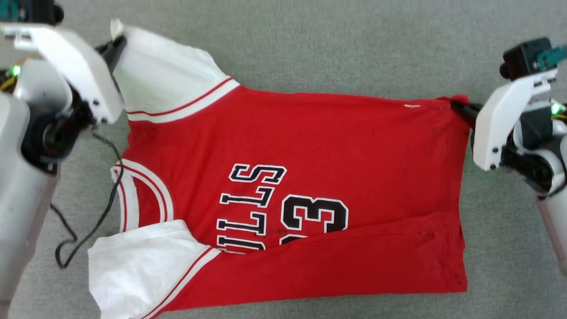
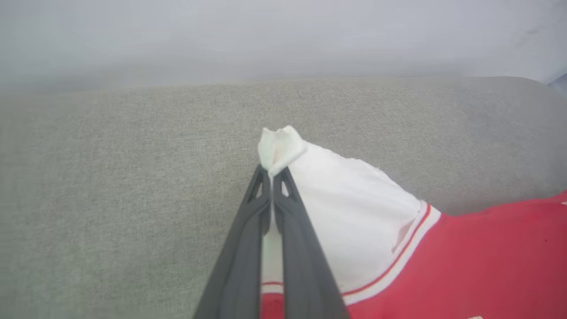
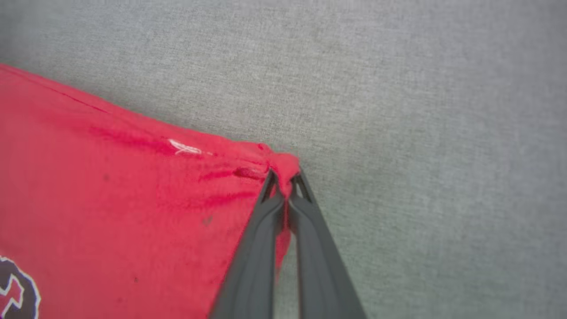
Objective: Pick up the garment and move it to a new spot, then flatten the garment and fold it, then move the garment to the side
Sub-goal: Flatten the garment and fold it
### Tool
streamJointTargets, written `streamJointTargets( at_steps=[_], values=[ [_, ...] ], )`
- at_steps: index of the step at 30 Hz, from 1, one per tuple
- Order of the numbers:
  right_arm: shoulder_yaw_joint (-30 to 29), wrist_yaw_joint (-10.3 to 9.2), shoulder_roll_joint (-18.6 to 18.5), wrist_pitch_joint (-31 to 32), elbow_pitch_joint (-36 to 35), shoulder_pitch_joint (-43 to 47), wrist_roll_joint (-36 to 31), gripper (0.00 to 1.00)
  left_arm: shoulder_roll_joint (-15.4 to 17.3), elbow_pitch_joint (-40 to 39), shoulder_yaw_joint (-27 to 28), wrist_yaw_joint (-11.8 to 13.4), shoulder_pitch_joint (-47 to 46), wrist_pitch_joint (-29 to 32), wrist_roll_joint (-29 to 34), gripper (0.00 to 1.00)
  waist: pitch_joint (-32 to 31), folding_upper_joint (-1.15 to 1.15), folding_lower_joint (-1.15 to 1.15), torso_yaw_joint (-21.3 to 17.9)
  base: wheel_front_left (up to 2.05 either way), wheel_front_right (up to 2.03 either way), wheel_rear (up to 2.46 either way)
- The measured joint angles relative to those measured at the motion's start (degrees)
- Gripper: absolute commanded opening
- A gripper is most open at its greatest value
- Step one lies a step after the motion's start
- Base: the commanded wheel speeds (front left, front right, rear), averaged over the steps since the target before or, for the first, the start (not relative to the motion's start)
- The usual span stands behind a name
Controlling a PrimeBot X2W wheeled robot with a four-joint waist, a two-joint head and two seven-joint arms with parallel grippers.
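My left gripper [image 2: 271, 173] pinches the tip of a white sleeve [image 2: 354, 208] of the red shirt [image 1: 336, 133]; my right gripper [image 3: 285, 181] pinches its far hem corner. The shirt lies spread on a grey cloth surface [image 1: 354, 44], its near edge folded over.

Setting: most likely a robotics lab or test bay, not a home.

Evidence:
- The work area is a wide surface [image 1: 310, 40] covered edge to edge in plain grey felt-like cloth. Its far edge looks rounded in the left wrist view.
- Behind it is a blank pale backdrop [image 2: 283, 31], out of focus. It could be a wall or a curtain; I cannot tell which.
- A loose black cable [image 1: 105, 215] trails over the cloth at the left.
- The white arm housings have exposed screws, green status lights [image 1: 16, 70] and a bolted-on camera [image 1: 525, 55].
- One shirt [image 1: 354, 150] is spread on the grey cloth.
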Motion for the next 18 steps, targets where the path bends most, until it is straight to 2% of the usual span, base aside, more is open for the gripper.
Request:
streamJointTargets(
  at_steps=[4, 9, 13, 18],
  values=[
    [-1.8, 0.01, -0.3, -3.0, -2.2, 5.0, -1.1, 0.0, 2.3, -4.1, 3.1, 2.0, 9.1, -4.7, -1.9, 0.0, -3.4, 0.0, 0.0, 0.6, 0.0, 0.0, 0.0],
    [-3.3, 0.01, 0.1, -5.6, -5.1, 13.1, -1.5, 0.0, 3.8, -10.2, 5.9, 5.6, 23.3, -9.4, -4.6, 0.0, -8.1, 0.0, 0.0, 1.5, 0.0, 0.0, 0.0],
    [-4.6, 0.03, 0.6, -7.6, -7.4, 19.5, -1.5, 0.0, 3.9, -13.8, 7.8, 8.1, 34.0, -12.3, -7.2, 0.0, -11.5, 0.0, 0.0, 2.3, 0.0, 0.0, 0.0],
    [-6.4, 0.03, 1.8, -9.7, -9.0, 26.7, -1.5, 0.0, 2.2, -15.7, 8.8, 10.5, 45.3, -14.8, -10.4, 0.0, -14.6, 0.0, -0.01, 3.1, 0.0, 0.0, 0.0]
  ],
)
